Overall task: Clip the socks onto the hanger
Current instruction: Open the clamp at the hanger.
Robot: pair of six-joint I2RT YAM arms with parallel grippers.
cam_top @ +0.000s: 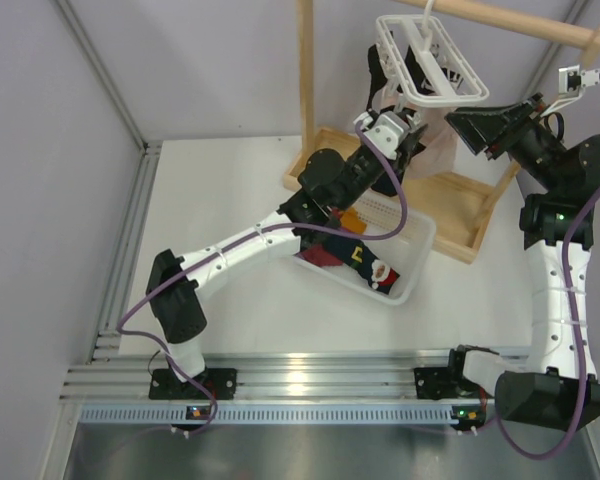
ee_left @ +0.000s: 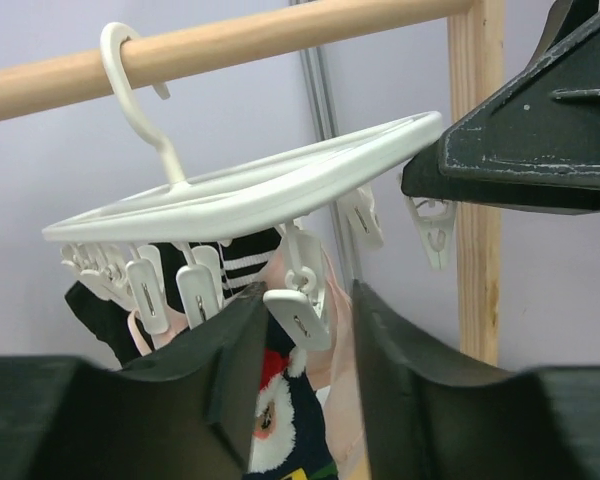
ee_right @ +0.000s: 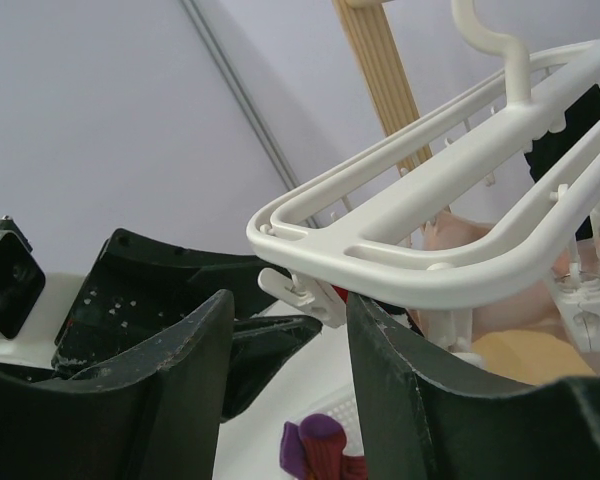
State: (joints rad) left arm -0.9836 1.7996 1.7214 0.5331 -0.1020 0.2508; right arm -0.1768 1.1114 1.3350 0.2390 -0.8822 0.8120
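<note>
hanger (cam_top: 430, 65) on wooden bar (cam_top: 520, 20), above rack base (cam_top: 470, 240) | basket (cam_top: 420, 265) on table (cam_top: 230, 200) — before rack base | socks (cam_top: 365, 262) in basket | clipped sock (ee_left: 248, 262) — under hanger

The left arm (cam_top: 250, 240) is reaching far forward and to the right, its elbow kinking low near its base and its forearm sloping up to a raised wrist. The left gripper (ee_left: 308, 300) is roughly level, tilted a little upward, its fingers (ee_left: 220, 350) standing apart with a clear gap between them. The right arm (cam_top: 555, 280) is standing almost straight up from its base, bending at the elbow and leaning in to the left. The right gripper (ee_right: 290, 300) is facing the left one, close by, its fingers (ee_right: 180, 340) parted about as far; whether they are pressing on anything I cannot make out.
</note>
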